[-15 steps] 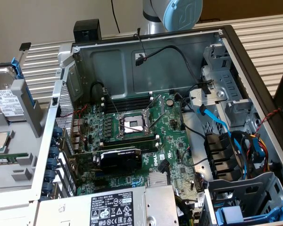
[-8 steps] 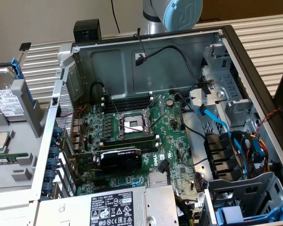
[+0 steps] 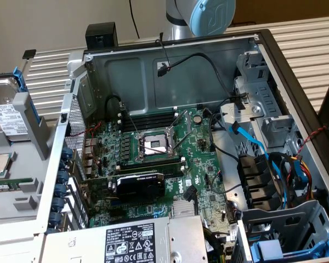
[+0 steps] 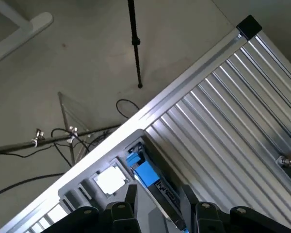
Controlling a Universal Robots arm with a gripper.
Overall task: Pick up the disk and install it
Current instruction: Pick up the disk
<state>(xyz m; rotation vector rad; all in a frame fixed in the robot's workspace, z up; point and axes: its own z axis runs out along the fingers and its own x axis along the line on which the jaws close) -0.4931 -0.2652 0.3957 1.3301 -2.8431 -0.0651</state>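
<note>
The disk stands on edge in a grey holder left of the open computer case, silver with a white label and a blue carrier. From the wrist camera the disk appears edge-on, far below, its blue carrier uppermost. My gripper hangs high above it, open, nothing between its two dark fingers. The arm's blue-grey joint rises behind the case's back wall.
A square silver processor chip lies in the holder beside the disk. The open case holds a motherboard, a labelled power supply, metal drive cages with blue cables, and a blue tray. A slatted metal table carries everything.
</note>
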